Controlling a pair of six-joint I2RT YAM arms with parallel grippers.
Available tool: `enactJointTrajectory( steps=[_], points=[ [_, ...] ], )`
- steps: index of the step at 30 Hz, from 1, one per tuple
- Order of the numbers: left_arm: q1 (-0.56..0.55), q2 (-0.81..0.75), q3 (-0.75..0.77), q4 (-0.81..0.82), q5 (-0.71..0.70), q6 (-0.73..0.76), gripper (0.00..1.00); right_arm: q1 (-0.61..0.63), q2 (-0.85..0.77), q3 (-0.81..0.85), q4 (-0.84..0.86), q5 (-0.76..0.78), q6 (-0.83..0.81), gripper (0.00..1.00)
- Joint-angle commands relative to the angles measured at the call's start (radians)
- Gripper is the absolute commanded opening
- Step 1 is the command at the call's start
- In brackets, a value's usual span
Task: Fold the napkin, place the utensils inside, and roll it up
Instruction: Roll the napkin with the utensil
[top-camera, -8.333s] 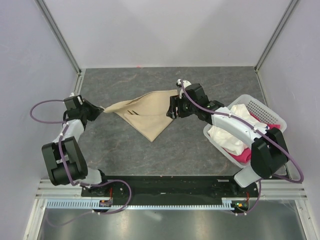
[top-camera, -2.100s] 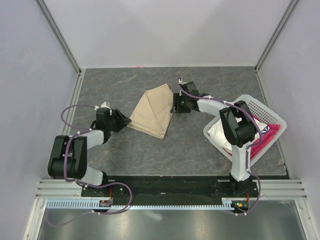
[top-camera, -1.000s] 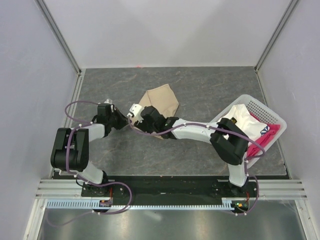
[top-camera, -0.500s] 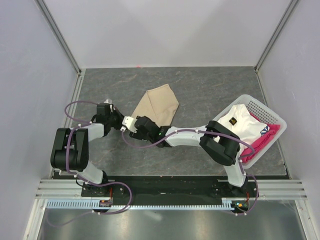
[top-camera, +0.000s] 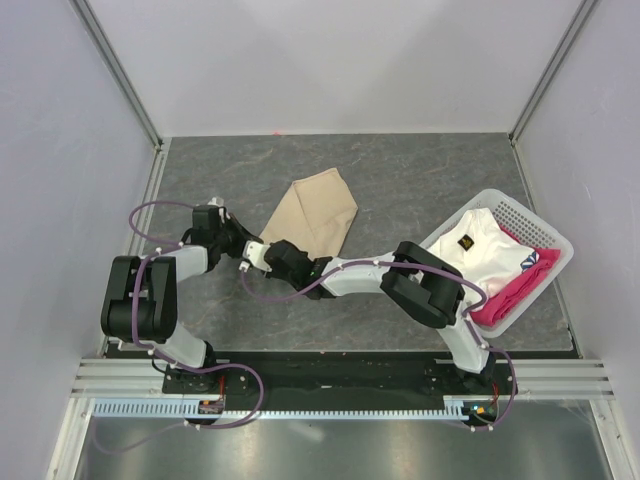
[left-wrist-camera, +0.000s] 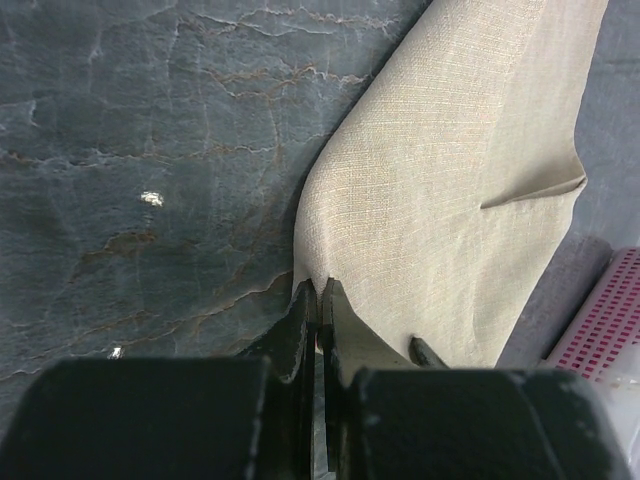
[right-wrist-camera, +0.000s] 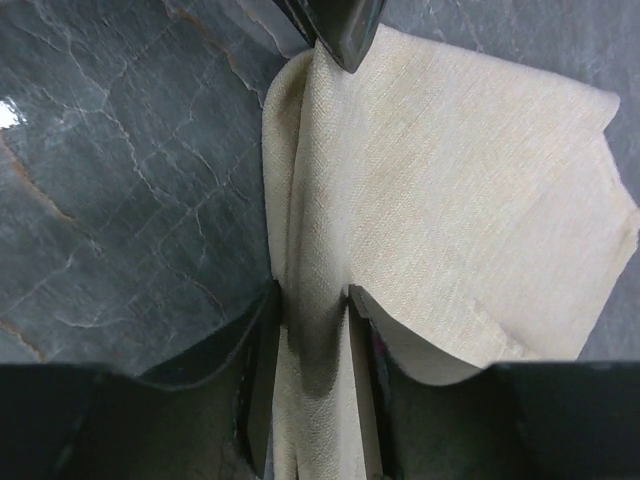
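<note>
Napkin: The big plain beige-tan soft cloth napkin lies folded on the dark grey stone-look counter. It sits near the middle, a bit to my left.
Napkin shape: The far end is wide and flat. The near end gets thin and comes to a point by my two arms.
My left fingers: They are squeezed tight together. They pinch the thin near edge of the napkin, low on the counter.
My right fingers: They are part way open. One finger is on each side of a raised fold of the napkin, and the cloth fills the gap. I cannot tell if they press on it.
Both sets of fingers: They are just beside each other at the napkin's near tip. From my right wrist I can see the dark tips of my left fingers at the far end of the same fold.
My right arm: It reaches low across the counter from the right side to the left.
Basket: A white plastic basket with little holes stands at the right, well apart from the napkin.
In the basket: A white cloth and a pink-red cloth.
</note>
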Motion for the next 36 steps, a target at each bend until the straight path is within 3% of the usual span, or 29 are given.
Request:
enactJointTrajectory(
  steps=[1,9,12,17,20,25,36],
  points=[
    [0.004,-0.008,0.037,0.006,0.030,-0.014,0.02,0.005,0.047,0.028,-0.008,0.041,-0.033,0.39],
    [0.007,-0.011,0.032,0.023,0.047,-0.014,0.02,0.004,0.085,0.068,-0.084,0.014,-0.033,0.11],
    [0.015,-0.021,0.031,0.023,0.045,-0.019,0.13,0.001,0.081,0.076,-0.097,-0.038,-0.018,0.00],
    [0.039,-0.084,0.003,0.006,0.021,-0.019,0.47,-0.021,0.053,0.108,-0.215,-0.187,0.058,0.00],
    [0.039,-0.148,-0.041,0.001,-0.025,-0.011,0.60,-0.050,0.020,0.123,-0.270,-0.286,0.121,0.00],
    [0.039,-0.244,-0.124,-0.010,-0.097,0.003,0.66,-0.107,-0.023,0.145,-0.341,-0.520,0.189,0.00],
    [0.039,-0.500,-0.268,-0.037,-0.100,0.024,0.67,-0.231,-0.017,0.187,-0.418,-0.920,0.322,0.00]
  ],
)
